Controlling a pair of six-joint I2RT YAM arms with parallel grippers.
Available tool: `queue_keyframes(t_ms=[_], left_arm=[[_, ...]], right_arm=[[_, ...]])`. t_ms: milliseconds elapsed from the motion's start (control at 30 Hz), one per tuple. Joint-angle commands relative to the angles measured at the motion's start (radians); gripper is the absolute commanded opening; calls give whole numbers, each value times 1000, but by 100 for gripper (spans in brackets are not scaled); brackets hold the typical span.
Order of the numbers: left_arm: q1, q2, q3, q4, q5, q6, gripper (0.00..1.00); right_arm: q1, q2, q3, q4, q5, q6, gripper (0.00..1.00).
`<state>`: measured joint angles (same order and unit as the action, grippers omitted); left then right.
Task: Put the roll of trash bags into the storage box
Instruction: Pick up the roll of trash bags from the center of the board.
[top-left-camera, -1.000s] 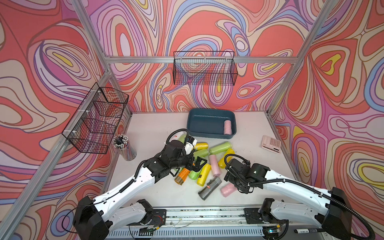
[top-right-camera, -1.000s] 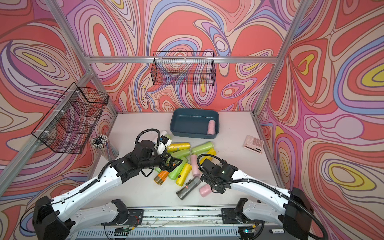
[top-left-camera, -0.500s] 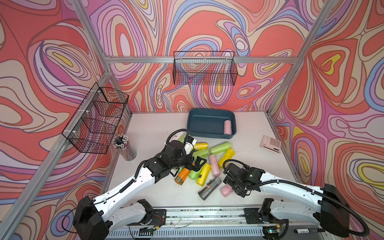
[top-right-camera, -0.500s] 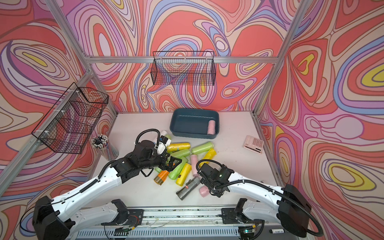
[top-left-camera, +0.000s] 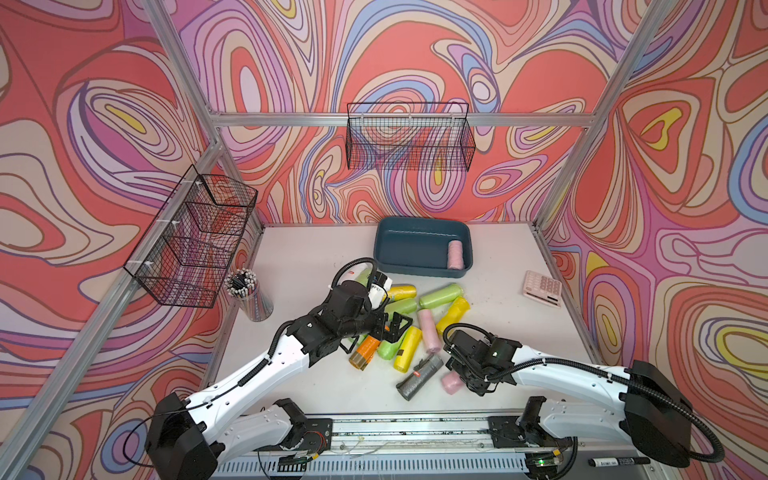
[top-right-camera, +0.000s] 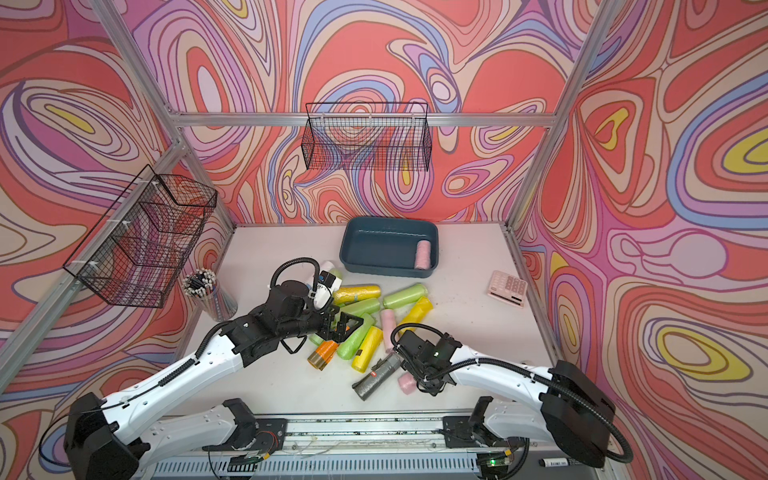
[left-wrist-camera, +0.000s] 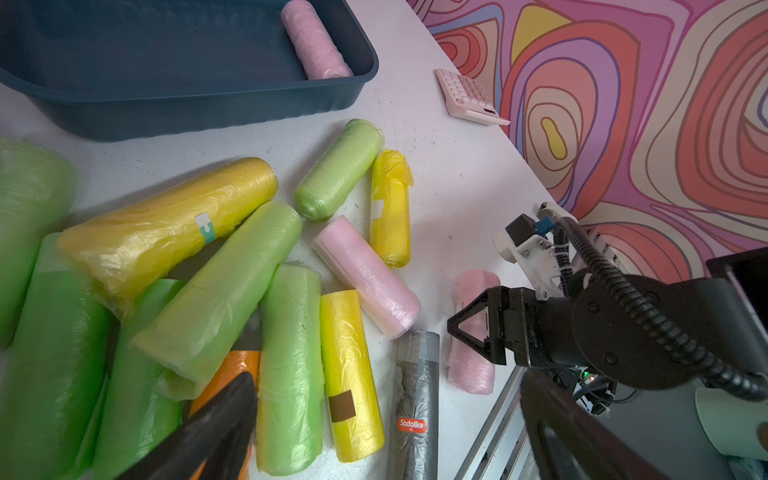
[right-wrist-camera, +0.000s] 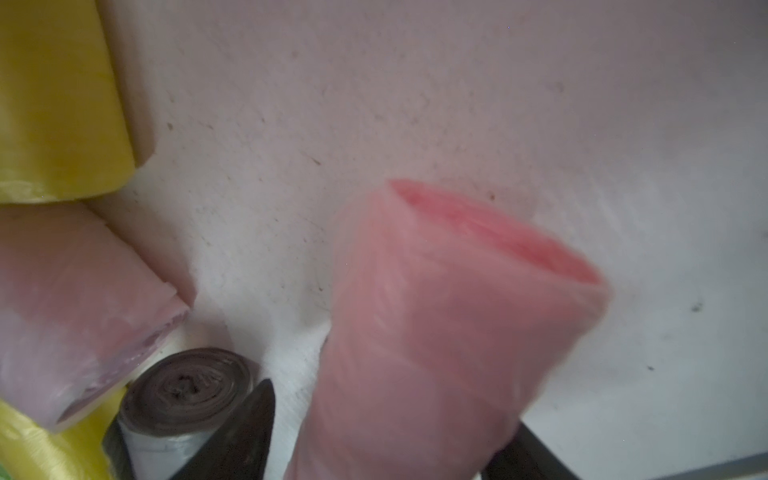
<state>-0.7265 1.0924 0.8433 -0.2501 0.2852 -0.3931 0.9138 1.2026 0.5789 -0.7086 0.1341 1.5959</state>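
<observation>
A short pink roll of trash bags (top-left-camera: 450, 381) (top-right-camera: 406, 381) (right-wrist-camera: 440, 316) lies near the table's front edge, apart from the pile. My right gripper (top-left-camera: 459, 379) (right-wrist-camera: 395, 415) straddles it; its jaws are open, and a gap shows between one finger (right-wrist-camera: 249, 419) and the roll. The dark teal storage box (top-left-camera: 422, 221) (top-right-camera: 390, 221) (left-wrist-camera: 199, 89) stands at the back with another pink roll (top-left-camera: 455, 254) inside. My left gripper (top-left-camera: 395, 326) (left-wrist-camera: 386, 436) hovers open and empty over the pile of green, yellow, orange and pink rolls (top-left-camera: 405, 316).
A grey roll (top-left-camera: 419, 376) lies right beside the short pink one. A pink calculator (top-left-camera: 542, 287) sits at the right, a pen cup (top-left-camera: 249, 293) at the left. Black wire baskets hang on the left wall (top-left-camera: 195, 237) and back wall (top-left-camera: 409, 137).
My right gripper has come down and forward over the short pink roll, and its jaws have narrowed around it. The left arm has not moved.
</observation>
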Motion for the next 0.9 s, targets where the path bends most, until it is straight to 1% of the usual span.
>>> queue_keyframes(t_ms=[0,200,367,400,433,467,567,667,700,800,867], left_arm=[[-4,-18,-7,-5,-14,5,100],[-3,-18,-5,-8,-19,5,100],[-4,-19,-7,-8,-24,5,100],[-3,-19,-5,-8,-26,4,100],[-3,-19,-4,-7,-26,4,100],[-3,-18,-3,-6,-24,3,100],[-4,-18,-1,-7,-17,-1,100],[-3,-14,2,-6,-15,-4,100],[-4,-11,3,-7,-15,-4,100],[-3,2,10,-7,-8,-7,100],[-3,11,15,-8,-2,-12,100]], right_arm=[[7,18,-17,28,32,36,72],[7,92,11,39,52,-3,70],[6,117,20,45,79,-12,53],[5,114,19,46,86,-10,45],[6,109,18,49,91,-10,39],[5,107,19,51,97,-12,37],[5,106,33,46,111,-29,35],[3,114,62,48,122,-80,34],[1,120,78,45,117,-101,32],[0,142,150,6,124,-150,30],[-1,151,193,-22,146,-180,25]])
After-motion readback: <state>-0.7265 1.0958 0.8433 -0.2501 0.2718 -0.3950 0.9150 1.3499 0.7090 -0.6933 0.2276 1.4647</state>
